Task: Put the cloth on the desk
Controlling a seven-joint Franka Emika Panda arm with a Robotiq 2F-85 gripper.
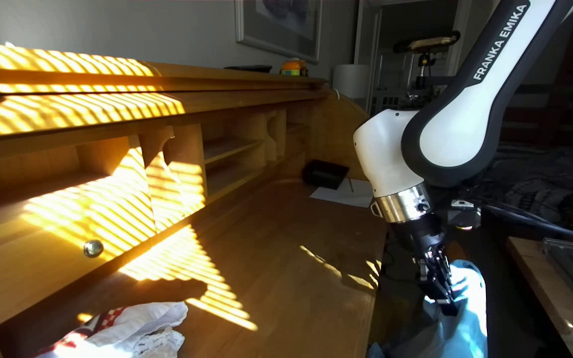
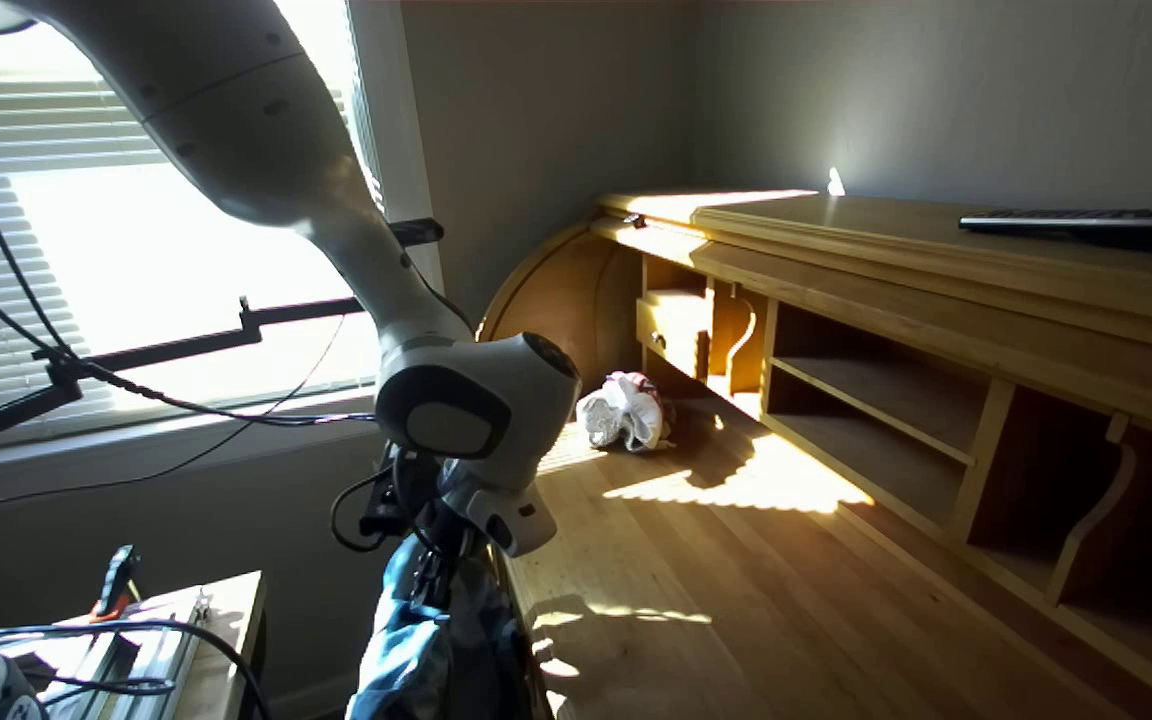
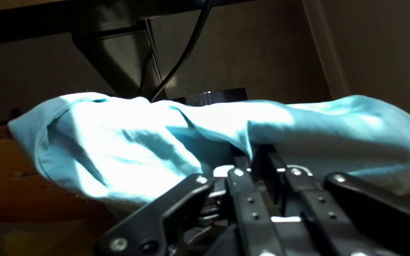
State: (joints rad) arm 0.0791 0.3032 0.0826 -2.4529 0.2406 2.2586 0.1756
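The light blue cloth (image 1: 470, 318) hangs beside the desk's front edge in an exterior view. It also shows in an exterior view (image 2: 398, 655) and spans the wrist view (image 3: 119, 149). My gripper (image 1: 440, 298) points down off the desk's front edge, its fingers close together. In the wrist view, a fold of the blue cloth runs between the fingertips (image 3: 256, 160), so the gripper is shut on it. The lower end of the cloth is cut off in both exterior views. The wooden desk (image 1: 276, 263) stands beside the arm; its top also shows here (image 2: 696, 570).
A white and red cloth (image 1: 140, 323) lies crumpled at one end of the desk. A black object (image 1: 325, 174) and paper (image 1: 346, 193) lie at the far end. Shelves (image 2: 876, 400) line the desk's back. A side table (image 2: 236, 600) with rails stands near the window.
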